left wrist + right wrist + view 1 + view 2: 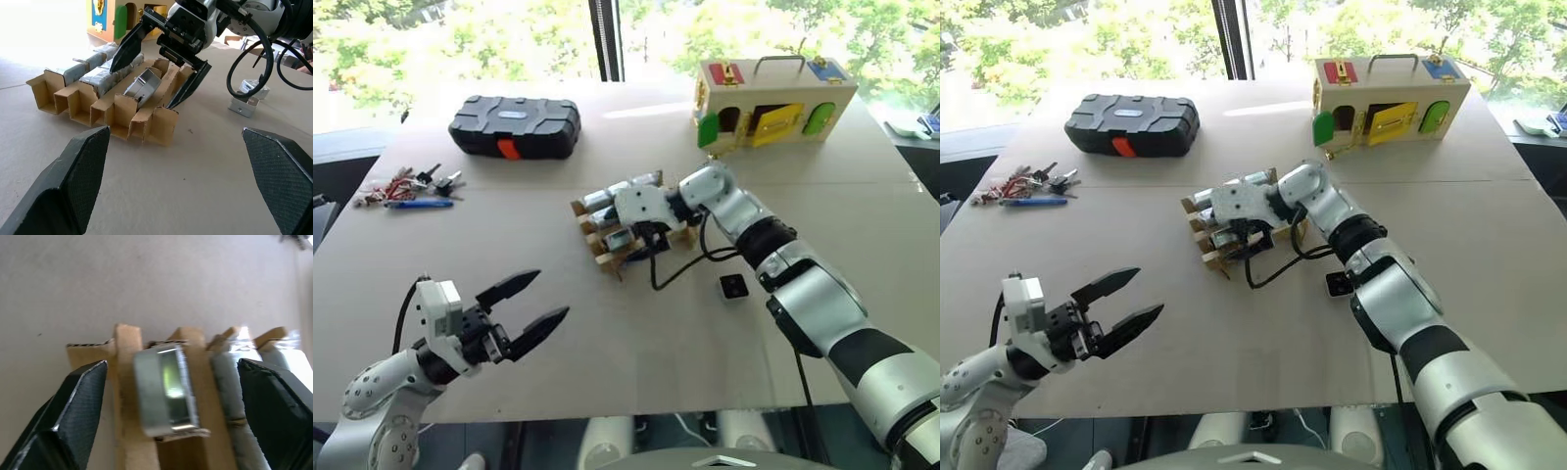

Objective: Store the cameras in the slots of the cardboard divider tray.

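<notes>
Left gripper (524, 305) hovers over the table (607, 343) with its two black fingers spread wide, nothing between them; it sits well apart from the cardboard divider tray (607, 257), on the near-left side of it.

Far-left of the tray: a bunch of keys (409, 184) and a blue pen (418, 204) just beside them. Beyond the tray and to its left: a black ribbed case (515, 126) with an orange latch.

Tray lies at mid-table, turned at an angle to the table edge. Several slots already hold wrapped silver-grey cameras (100, 78). One bare silver camera (166, 391) sits tilted in a slot of the tray's near row, part of it above the cardboard strips.

Right gripper (156, 63) hangs directly over the tray, released: fingers apart, one on each side of the tilted camera, neither touching it as seen from the right wrist.

Right of the tray, near it, a loose camera (734, 287) lies on the table with its black face up. Beyond the tray and to its right: a pale wooden box (773, 98) with coloured doors and a handle.
</notes>
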